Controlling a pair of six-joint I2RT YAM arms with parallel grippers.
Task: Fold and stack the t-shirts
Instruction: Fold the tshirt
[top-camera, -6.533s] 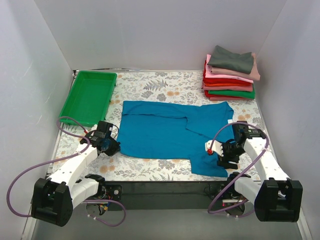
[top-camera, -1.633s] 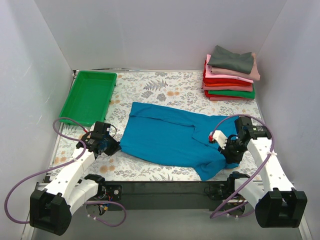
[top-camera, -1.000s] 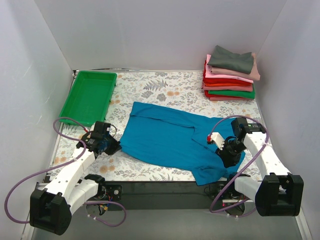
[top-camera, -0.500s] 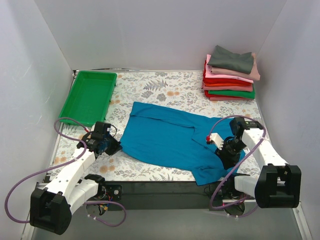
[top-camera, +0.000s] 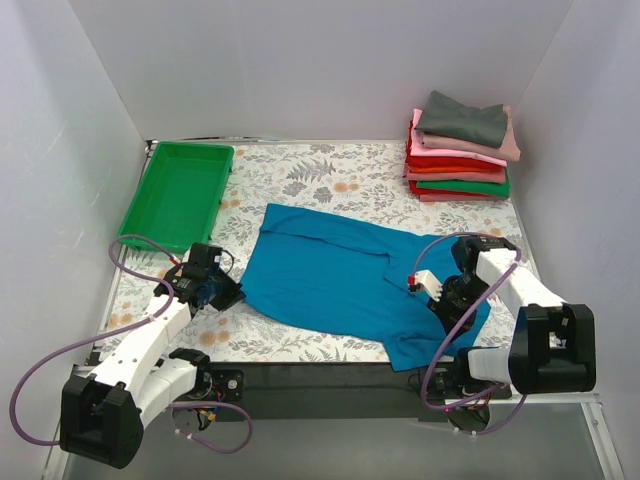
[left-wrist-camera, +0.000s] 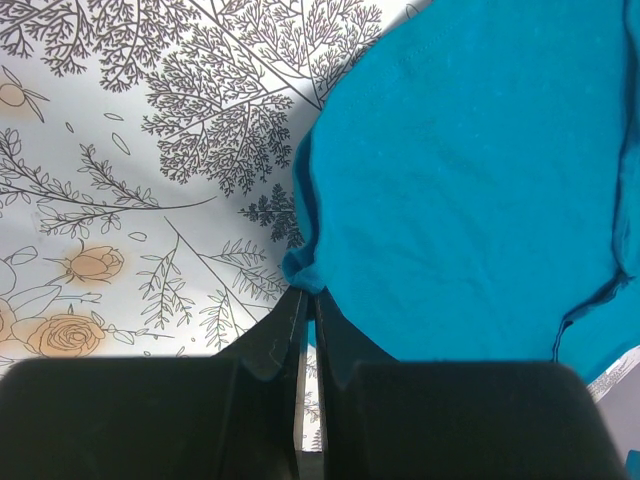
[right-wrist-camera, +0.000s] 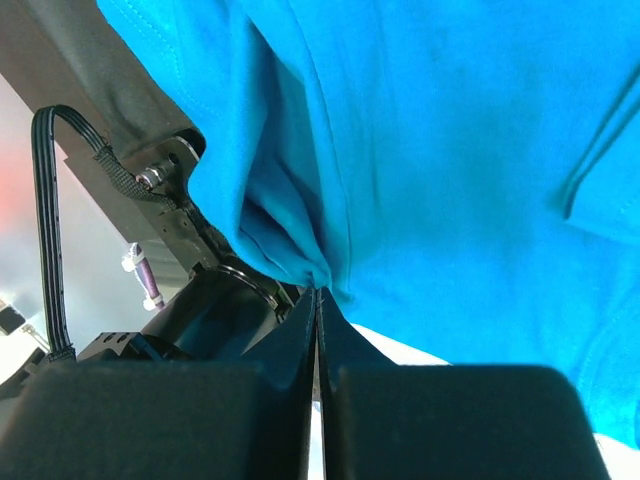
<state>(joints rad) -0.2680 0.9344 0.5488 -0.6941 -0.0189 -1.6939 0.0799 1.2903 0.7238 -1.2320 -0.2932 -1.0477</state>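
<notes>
L jaws clenched on teal tee (top-camera: 330, 280) left edge, R jaws pinching its right hem.

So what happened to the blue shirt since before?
The teal shirt, lying square earlier, has been dragged askew. Its right side slid toward the near edge, pulled by the right tool, which is shut on it. The left tool, shut on the shirt's left edge, barely moved. The folded stack and green tray stayed put.

Your left gripper (left-wrist-camera: 309, 300) pinches a bunched edge of the teal shirt (left-wrist-camera: 470, 180), fingers closed tight; the shirt lies on the flowery tablecloth (left-wrist-camera: 150, 150).
</notes>
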